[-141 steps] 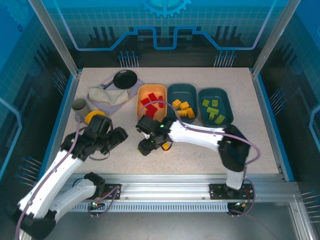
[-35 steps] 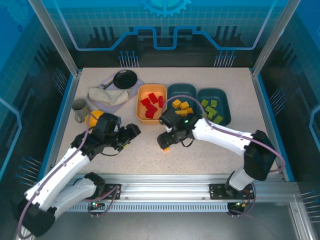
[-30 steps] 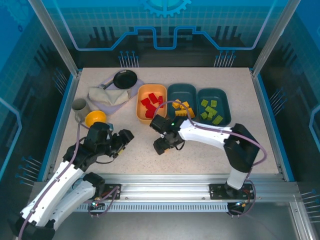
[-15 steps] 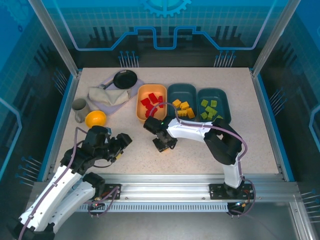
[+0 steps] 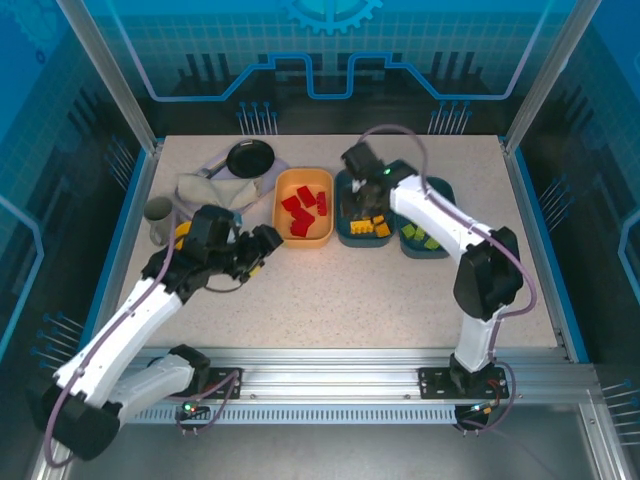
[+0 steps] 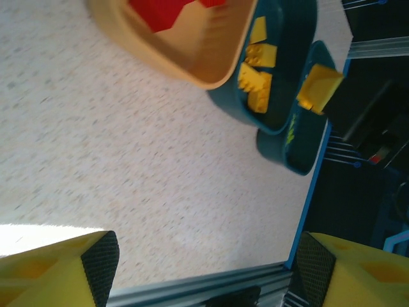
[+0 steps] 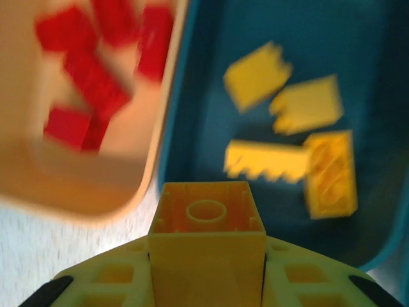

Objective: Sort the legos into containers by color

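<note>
My right arm (image 5: pixel 440 225) reaches to the far side, elbow out to the right and wrist tipped downward. Its right gripper (image 5: pixel 358 208) is clamped on a yellow brick (image 7: pixel 206 246). My left arm (image 5: pixel 130 320) stretches raised toward the middle, its left gripper (image 5: pixel 262 250) spread wide.
</note>
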Tool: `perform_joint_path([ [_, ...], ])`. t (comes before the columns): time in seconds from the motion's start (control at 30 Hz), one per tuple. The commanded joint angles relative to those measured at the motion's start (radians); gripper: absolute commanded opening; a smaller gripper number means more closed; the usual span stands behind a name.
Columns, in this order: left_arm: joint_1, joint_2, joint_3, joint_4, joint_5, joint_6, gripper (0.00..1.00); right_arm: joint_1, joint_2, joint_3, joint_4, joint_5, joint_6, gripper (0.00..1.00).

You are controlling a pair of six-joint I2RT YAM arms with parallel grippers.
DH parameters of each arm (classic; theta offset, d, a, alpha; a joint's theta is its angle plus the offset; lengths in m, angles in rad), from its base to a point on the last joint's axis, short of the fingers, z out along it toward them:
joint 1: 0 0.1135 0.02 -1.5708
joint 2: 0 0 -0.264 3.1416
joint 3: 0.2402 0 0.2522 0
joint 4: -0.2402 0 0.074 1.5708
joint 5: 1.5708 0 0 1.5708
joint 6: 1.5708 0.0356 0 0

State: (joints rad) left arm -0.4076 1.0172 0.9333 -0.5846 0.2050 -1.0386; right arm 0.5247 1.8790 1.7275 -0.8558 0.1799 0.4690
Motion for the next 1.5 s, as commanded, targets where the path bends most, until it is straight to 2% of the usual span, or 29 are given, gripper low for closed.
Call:
perform_joint_path([
  [0.0, 0.01, 0.13, 0.104, 0.135, 0.043, 0.039, 0.77, -0.07, 0.136, 0.139, -0.043, -0.017, -0.026, 0.3],
  [0.13, 0.01, 0.305, 0.233, 0.201, 0.075, 0.048, 0.77, -0.138, 0.328, 0.382, -0.128, -0.024, -0.005, 0.29],
  [0.23, 0.015, 0.412, 0.304, 0.248, 0.102, 0.033, 0.77, -0.155, 0.431, 0.495, -0.166, -0.012, 0.004, 0.29],
  [0.43, 0.021, 0.538, 0.405, 0.284, 0.119, 0.024, 0.77, -0.174, 0.567, 0.575, -0.195, 0.006, 0.035, 0.31],
  [0.67, 0.027, 0.567, 0.437, 0.268, 0.135, 0.042, 0.78, -0.195, 0.615, 0.627, -0.19, -0.002, 0.031, 0.33],
  [0.77, 0.03, 0.566, 0.432, 0.26, 0.14, 0.046, 0.77, -0.195, 0.629, 0.651, -0.204, -0.007, 0.029, 0.41],
  [0.87, 0.035, 0.559, 0.431, 0.252, 0.145, 0.052, 0.78, -0.195, 0.631, 0.675, -0.224, -0.011, 0.031, 0.57],
  [0.97, 0.039, 0.544, 0.441, 0.22, 0.144, 0.07, 0.78, -0.189, 0.587, 0.682, -0.223, -0.01, 0.027, 0.66],
  [1.1, 0.044, 0.486, 0.44, 0.132, 0.113, 0.102, 0.78, -0.177, 0.475, 0.683, -0.236, 0.002, 0.021, 0.67],
  [1.17, 0.048, 0.432, 0.43, 0.072, 0.09, 0.121, 0.79, -0.159, 0.365, 0.609, -0.202, 0.012, 0.009, 0.68],
  [1.23, 0.051, 0.362, 0.409, 0.011, 0.067, 0.144, 0.83, -0.128, 0.212, 0.445, -0.117, 0.029, -0.012, 0.72],
  [1.27, 0.053, 0.329, 0.396, -0.015, 0.059, 0.155, 0.88, -0.115, 0.138, 0.362, -0.077, 0.034, -0.018, 0.75],
  [1.3, 0.056, 0.29, 0.381, -0.048, 0.052, 0.169, 0.99, -0.099, 0.054, 0.269, -0.032, 0.041, -0.019, 0.78],
  [1.37, 0.061, 0.223, 0.348, -0.104, 0.057, 0.206, 0.99, -0.069, -0.099, 0.07, 0.027, 0.069, -0.002, 1.0],
  [1.47, 0.061, 0.137, 0.297, -0.189, 0.071, 0.277, 0.99, -0.025, -0.294, -0.155, 0.019, 0.16, 0.055, 1.0],
])
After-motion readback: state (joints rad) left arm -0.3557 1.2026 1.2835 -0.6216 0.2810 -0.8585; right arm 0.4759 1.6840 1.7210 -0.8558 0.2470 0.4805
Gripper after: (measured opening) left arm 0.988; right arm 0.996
